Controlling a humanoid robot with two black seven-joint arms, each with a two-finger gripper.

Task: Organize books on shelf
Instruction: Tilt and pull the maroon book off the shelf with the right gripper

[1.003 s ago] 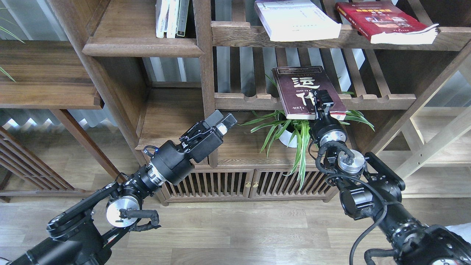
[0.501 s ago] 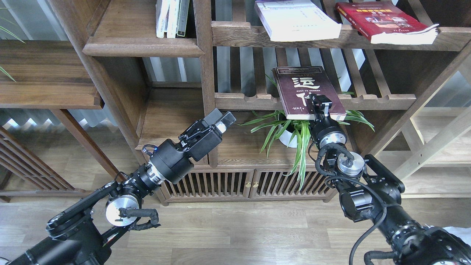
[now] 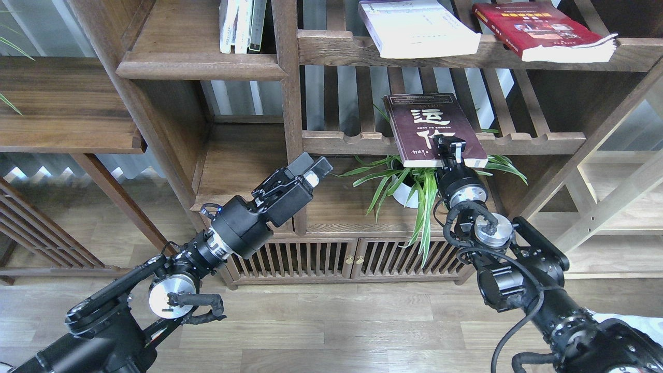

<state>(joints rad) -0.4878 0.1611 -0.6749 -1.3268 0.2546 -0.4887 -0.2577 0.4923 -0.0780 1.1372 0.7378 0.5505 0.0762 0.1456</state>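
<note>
Bookcase (image 3: 290,103) fills the view, walnut-dark wood, several compartments. Top-left compartment: a solid plank shelf (image 3: 202,70) w/ rounded front edge, and on it a few thin white-spined books (image 3: 241,26) standing upright, tight against the post on the right. Rest of that plank bare.

Top right, the upper slatted shelf (image 3: 331,52): thick white book (image 3: 417,28) lying flat, front corner hanging over the rail. Just beside it to the right, apart from it, the red book (image 3: 544,31), also flat, pages fanning past the rail edge.

Mid level, lower slatted shelf (image 3: 357,141): maroon book (image 3: 432,129) flat, cover up, big white characters showing, near edge sticking out past the scalloped rail. Under it a spider plant (image 3: 414,186) in a white pot, leaves spilling forward. Bottom: cabinet w/ slatted doors (image 3: 352,256), closed.

Now the hands. Right gripper (image 3: 449,147) is up at the maroon book's near edge, on the lower right part of the cover; one finger lies over the cover. It's small and seen nearly end-on, so can't tell if it's clamped on the book or just touching.

Left gripper (image 3: 311,168) hangs in front of the center post, between the left compartments and the plant, angled up and to the right. Fingers close together, nothing between them that I can see, touching no book. Well apart from all three paperbacks.
</note>
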